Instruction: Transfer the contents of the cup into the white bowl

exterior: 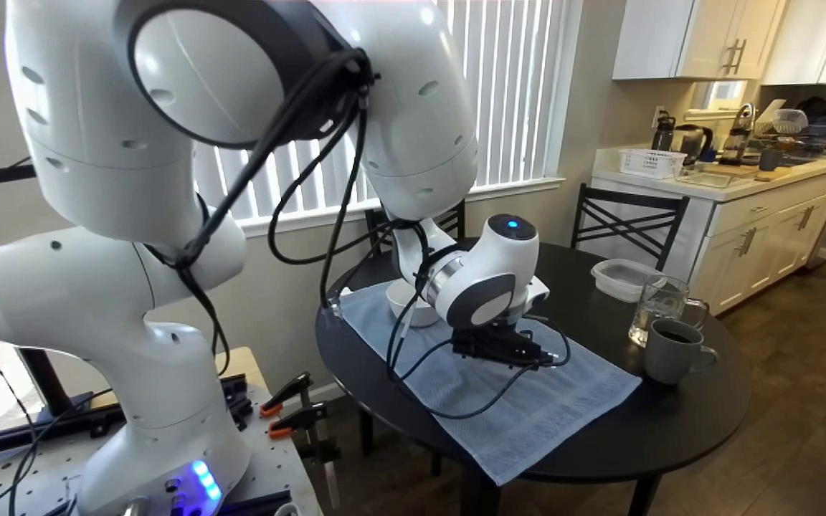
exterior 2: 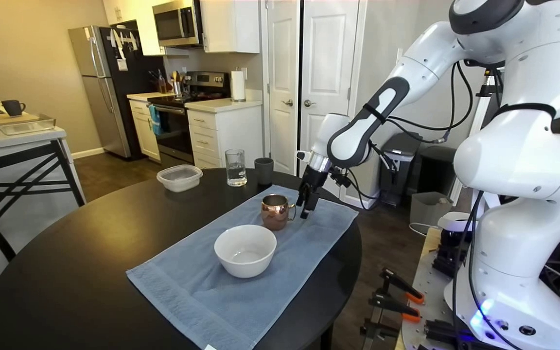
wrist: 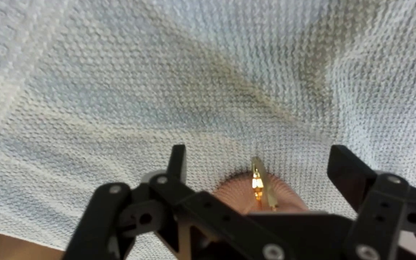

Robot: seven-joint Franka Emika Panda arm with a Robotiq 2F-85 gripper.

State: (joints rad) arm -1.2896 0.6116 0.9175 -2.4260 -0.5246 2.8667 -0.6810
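Copper cup [exterior 2: 274,214] stands upright on the blue towel [exterior 2: 202,291] over the desk [exterior 2: 114,233], between the pincer [wrist: 260,162] and the white bowl [exterior 2: 245,253]. Its handle [wrist: 258,182] juts toward the pincer, and in the wrist view it lines up with the gap between the fingers [wrist: 176,164], which stand wide apart and hold nothing. The coming move, I judge, turns on that line: approach along the handle, then close across it. Whether the fingers flank it yet, I cannot tell.
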